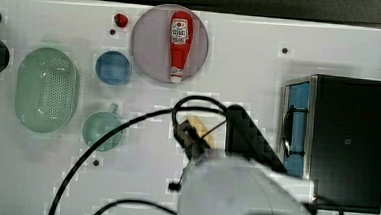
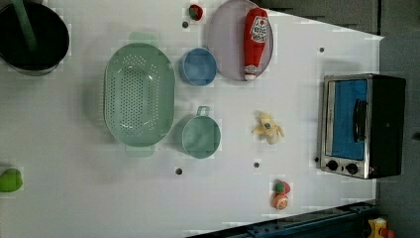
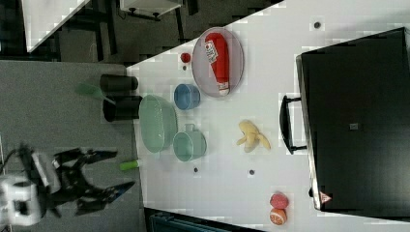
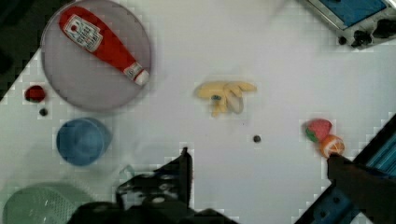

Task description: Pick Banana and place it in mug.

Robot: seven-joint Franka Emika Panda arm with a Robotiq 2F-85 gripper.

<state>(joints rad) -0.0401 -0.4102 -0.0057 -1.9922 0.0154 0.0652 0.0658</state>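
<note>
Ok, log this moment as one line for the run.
stage: pre-grasp | hand: open, empty, off the table | banana: on table, untouched | mug: upright, empty, beside colander

The banana (image 2: 267,128) is a yellow, partly peeled toy fruit with its peel strips splayed outward and a pale core exposed. It lies flat on the white table, well apart from the mug (image 2: 200,136) and to its right in the left view. The mug is a small, round, pale teal-green cup standing upright, mouth open upward and empty. A short stubby handle projects from its rim.
</note>
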